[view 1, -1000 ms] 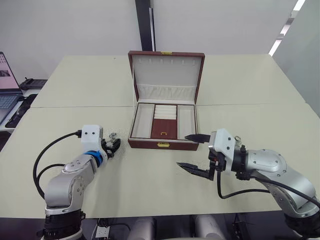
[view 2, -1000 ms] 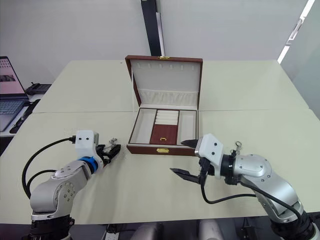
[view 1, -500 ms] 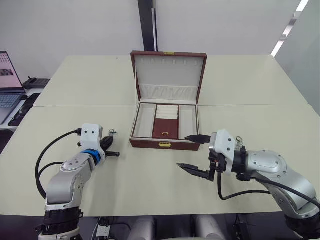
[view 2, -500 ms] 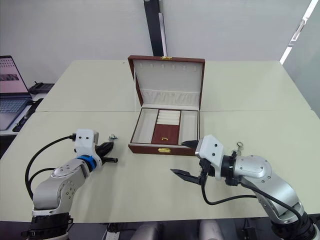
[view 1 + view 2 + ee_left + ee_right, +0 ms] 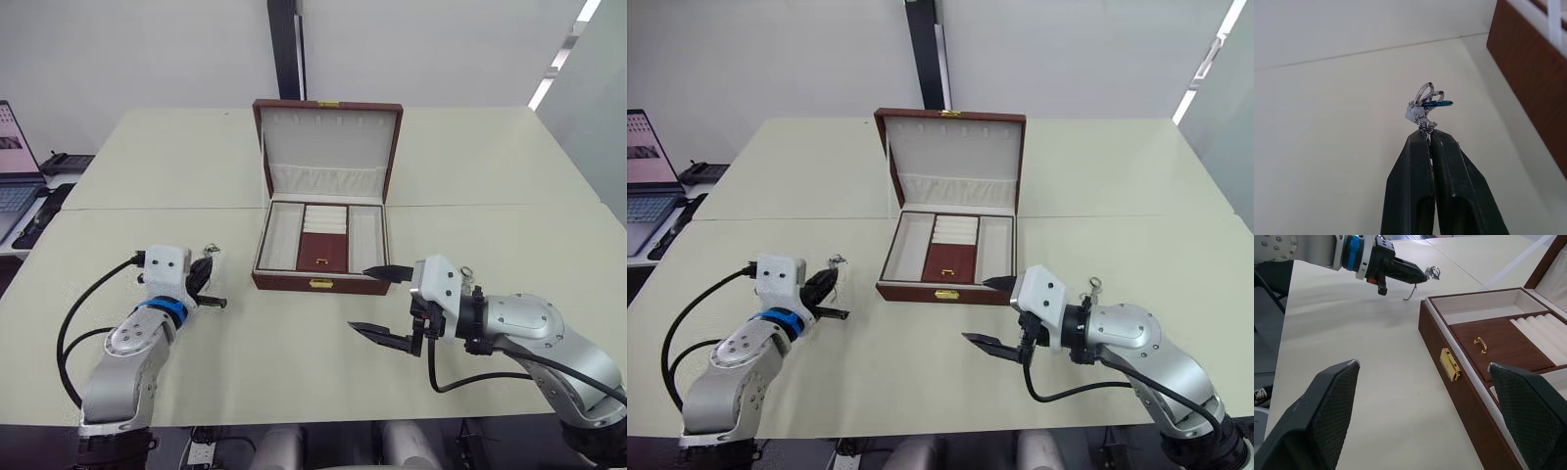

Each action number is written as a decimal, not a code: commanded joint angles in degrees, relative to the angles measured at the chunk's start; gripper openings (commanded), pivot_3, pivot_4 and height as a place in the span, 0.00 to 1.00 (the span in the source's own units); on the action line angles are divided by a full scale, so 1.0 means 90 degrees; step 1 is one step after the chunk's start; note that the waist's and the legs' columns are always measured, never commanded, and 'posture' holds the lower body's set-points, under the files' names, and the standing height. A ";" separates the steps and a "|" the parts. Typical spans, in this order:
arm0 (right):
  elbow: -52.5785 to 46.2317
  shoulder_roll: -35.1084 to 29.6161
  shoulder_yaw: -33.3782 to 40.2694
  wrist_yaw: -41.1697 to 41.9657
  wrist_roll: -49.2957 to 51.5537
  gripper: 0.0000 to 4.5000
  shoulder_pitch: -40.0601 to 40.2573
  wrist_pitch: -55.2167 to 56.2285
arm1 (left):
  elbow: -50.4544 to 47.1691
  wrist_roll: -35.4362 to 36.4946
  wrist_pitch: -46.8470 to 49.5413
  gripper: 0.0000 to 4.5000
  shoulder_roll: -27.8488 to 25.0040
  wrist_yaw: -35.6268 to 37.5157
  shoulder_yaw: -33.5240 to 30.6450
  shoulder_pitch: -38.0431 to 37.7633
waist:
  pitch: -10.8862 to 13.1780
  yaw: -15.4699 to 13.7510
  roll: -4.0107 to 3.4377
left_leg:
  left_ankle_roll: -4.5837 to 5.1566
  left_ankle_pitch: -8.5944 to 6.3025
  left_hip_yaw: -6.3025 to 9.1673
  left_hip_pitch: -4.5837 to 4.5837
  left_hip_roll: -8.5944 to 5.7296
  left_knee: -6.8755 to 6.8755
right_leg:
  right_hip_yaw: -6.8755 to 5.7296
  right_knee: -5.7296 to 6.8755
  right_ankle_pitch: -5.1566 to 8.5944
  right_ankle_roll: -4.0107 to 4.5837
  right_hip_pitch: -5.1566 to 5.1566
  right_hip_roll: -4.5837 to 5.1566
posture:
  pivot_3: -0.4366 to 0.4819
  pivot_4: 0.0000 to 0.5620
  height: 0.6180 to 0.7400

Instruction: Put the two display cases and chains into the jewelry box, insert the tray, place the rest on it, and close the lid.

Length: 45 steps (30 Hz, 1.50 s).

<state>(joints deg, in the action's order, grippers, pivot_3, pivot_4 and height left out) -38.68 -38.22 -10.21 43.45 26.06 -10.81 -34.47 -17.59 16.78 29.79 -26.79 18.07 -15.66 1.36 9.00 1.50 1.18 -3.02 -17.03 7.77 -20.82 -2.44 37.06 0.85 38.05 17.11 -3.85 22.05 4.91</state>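
The display cases cannot be made out. The chain [image 5: 1425, 110] is small, and only its ringed end and a few links are seen clearly, protruding from the fingertips; a thin tail hangs below it in the right wrist view. The left end effector [image 5: 1429, 139] is clenched on the chain, held just above the desk [image 5: 294, 343] to the left of the box [image 5: 321, 282]. The right end effector [image 5: 384, 304] is spread wide and empty, just near and right of the box's front right corner. The box sits mid-desk with the lid [image 5: 328, 152] raised upright and the tray [image 5: 323, 253] seated inside. A laptop [image 5: 15, 171] is cut off at the far left edge. Pale walls are seen behind the desk.
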 commanded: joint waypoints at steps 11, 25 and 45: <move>-0.0127 0.0261 0.0330 -0.0330 0.0194 1.00 -0.0298 -0.0148 | -0.0419 0.1650 0.0057 0.00 -0.1580 0.2337 -0.0679 0.0553 | 0.0002 0.0008 0.0001 | 0.0001 -0.0001 0.0001 -0.0001 -0.0002 0.0000 | -0.0001 -0.0001 0.0000 0.0000 -0.0001 0.0000 | 0.48 0.27 1.00; -0.0241 0.0423 0.0738 -0.1012 0.0427 1.00 -0.0614 -0.0949 | 0.0550 0.1753 0.1095 0.00 -0.2420 0.3586 0.0947 0.2836 | 0.0006 0.0034 0.0000 | 0.0003 -0.0001 -0.0002 -0.0004 -0.0001 -0.0001 | -0.0002 0.0002 0.0000 0.0000 0.0002 -0.0007 | 0.48 0.27 1.00; -0.0401 0.0364 0.0726 -0.1312 0.0315 1.00 -0.0485 -0.1100 | 0.1536 0.0503 0.1528 0.10 -0.1817 0.3455 0.2503 0.3651 | 0.0007 0.0042 0.0001 | 0.0002 0.0000 0.0000 -0.0008 0.0000 0.0001 | 0.0001 0.0006 0.0000 0.0000 0.0009 -0.0011 | 0.48 0.27 1.00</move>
<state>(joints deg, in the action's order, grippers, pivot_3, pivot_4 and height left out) -40.10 -34.83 -4.27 32.07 28.68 -14.92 -44.72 -1.79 22.05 43.30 -42.94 49.37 7.11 33.50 9.07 1.88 1.19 -3.00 -17.03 7.77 -20.90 -2.44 37.07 0.86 38.10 17.11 -3.85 22.13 4.82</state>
